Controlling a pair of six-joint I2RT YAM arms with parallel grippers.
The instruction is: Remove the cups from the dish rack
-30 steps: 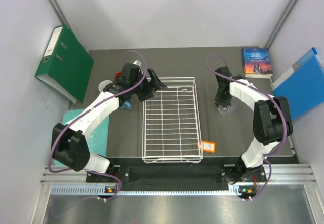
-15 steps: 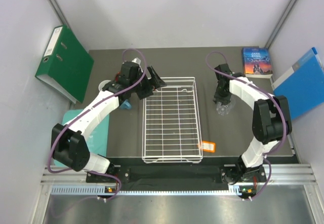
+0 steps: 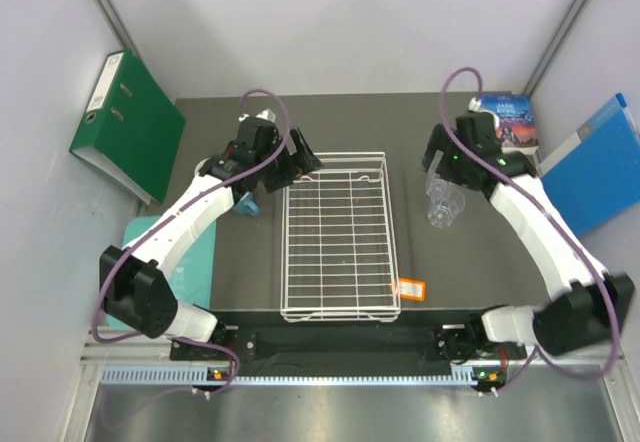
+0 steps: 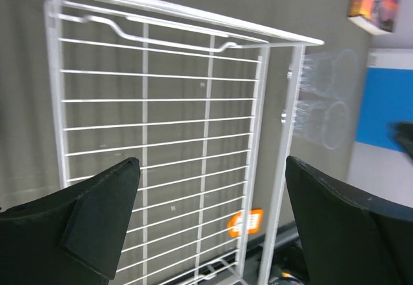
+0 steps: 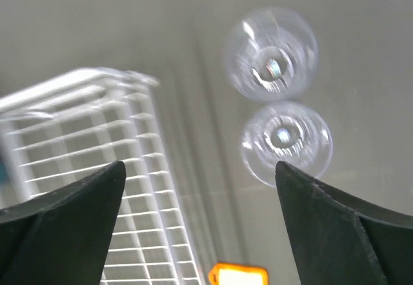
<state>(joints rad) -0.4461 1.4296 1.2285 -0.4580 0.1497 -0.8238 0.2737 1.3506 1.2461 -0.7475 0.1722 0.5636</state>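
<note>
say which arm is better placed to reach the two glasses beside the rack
Right. The right gripper hangs open close by the two glass tumblers, right of the dish rack. The left gripper, also open, is across the rack at its far-left corner.

Top view: bright, even, diffuse light from above. White walls (image 3: 350,32) pale and flat. Dark table (image 3: 450,262) keeps detail, shadows under arms soft and short. Metal strip (image 3: 350,412) at near edge gives dull sheen. Focus sharp over most of frame, but moving right arm blurred.

Left wrist view: dish rack (image 4: 208,104) in fair focus, far side little soft. Fingers (image 4: 97,214) close to lens, dark, without detail.

Right wrist view: strong motion blur. Rack wires smeared and doubled. Two glass tumblers (image 5: 286,142) hazy, with small bright reflections inside. Table looks washed-out grey.
</note>
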